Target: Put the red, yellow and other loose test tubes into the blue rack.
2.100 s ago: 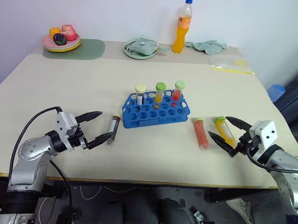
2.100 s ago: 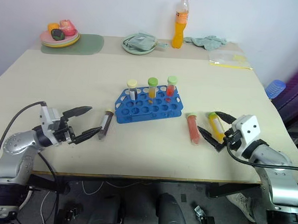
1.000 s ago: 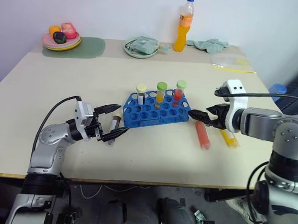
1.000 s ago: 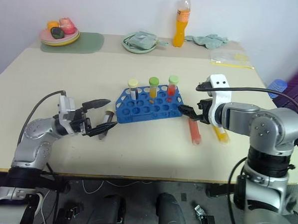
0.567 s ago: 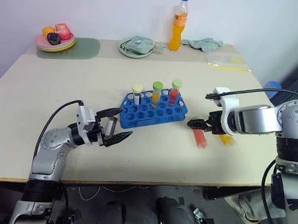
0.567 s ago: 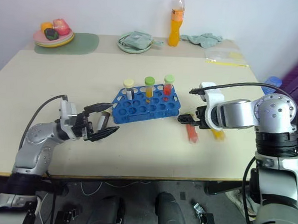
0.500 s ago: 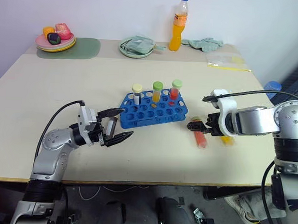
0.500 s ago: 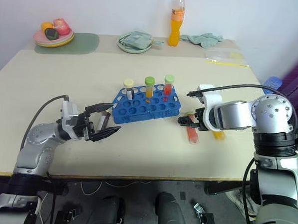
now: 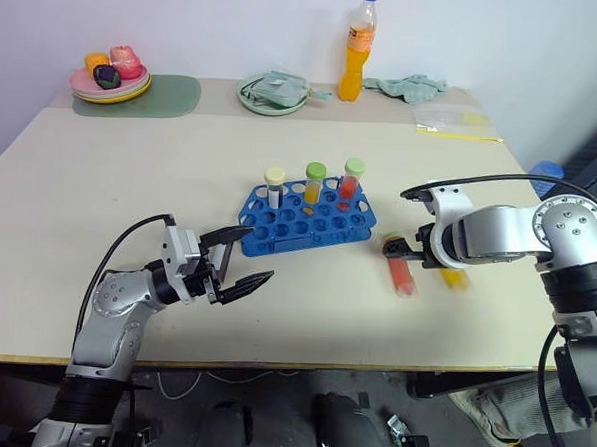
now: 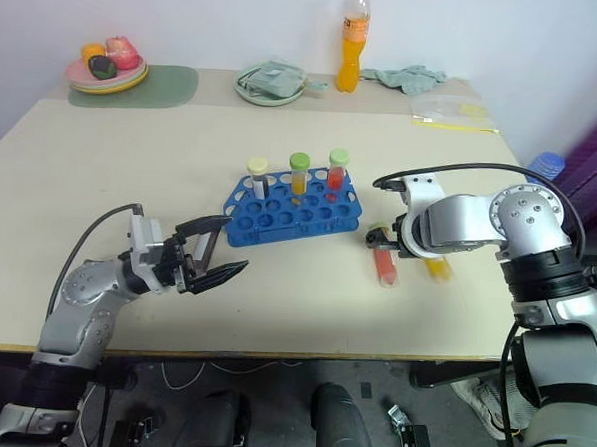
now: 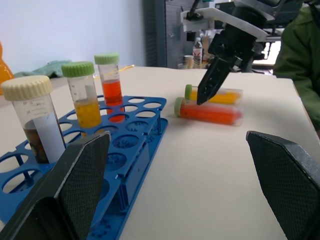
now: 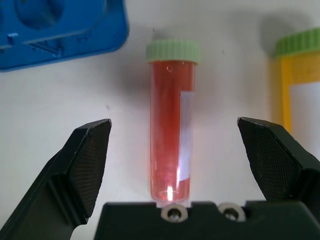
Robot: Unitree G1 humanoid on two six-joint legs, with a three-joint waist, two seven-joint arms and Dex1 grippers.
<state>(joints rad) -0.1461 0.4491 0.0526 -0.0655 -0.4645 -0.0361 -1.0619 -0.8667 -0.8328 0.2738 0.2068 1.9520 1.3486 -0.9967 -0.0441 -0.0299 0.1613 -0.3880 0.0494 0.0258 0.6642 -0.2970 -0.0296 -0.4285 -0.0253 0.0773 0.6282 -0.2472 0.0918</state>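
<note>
Since a second ago my right gripper point(image 9: 389, 248) is tipping down over the red tube point(image 9: 402, 274), which is lying right of the blue rack point(image 9: 309, 218). Through the right wrist camera I am seeing that tube point(image 12: 171, 148) lying between spread fingers; through the left, my left gripper point(image 11: 192, 170) is gaping empty beside the rack point(image 11: 122, 160).
</note>
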